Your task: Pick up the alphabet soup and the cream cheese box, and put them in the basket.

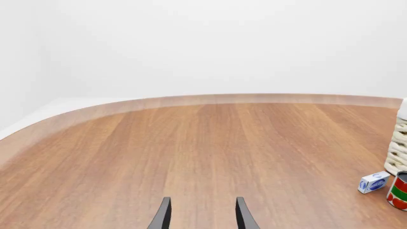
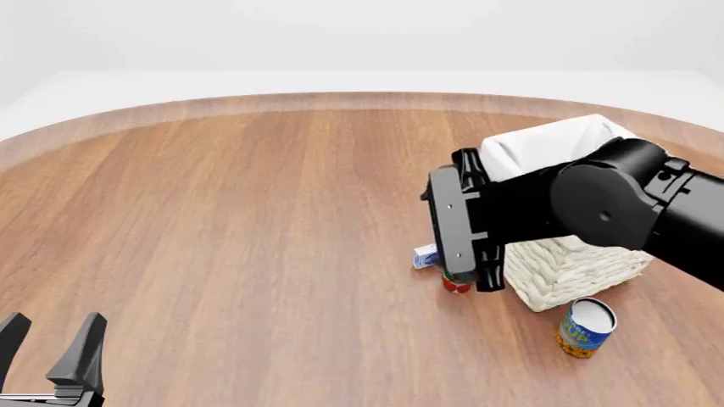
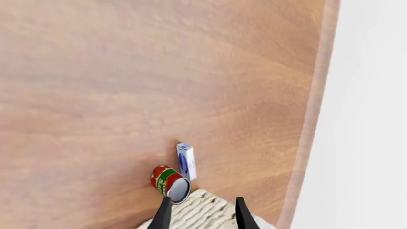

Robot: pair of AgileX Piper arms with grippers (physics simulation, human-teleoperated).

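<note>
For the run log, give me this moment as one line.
left gripper open, idle low | right gripper open above basket edge | cream cheese box and alphabet soup on table, neither in basket

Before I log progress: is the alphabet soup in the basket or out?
Out. The alphabet soup stands upright on the table, in front of the basket and apart from it.

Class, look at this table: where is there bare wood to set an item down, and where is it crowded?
Bare wood covers the wooden table from the open left gripper to the far rim. Crowded: beside the cream-white wicker basket, with the light blue cream cheese box, red-and-green can, blue-and-yellow alphabet soup can and right gripper.
</note>
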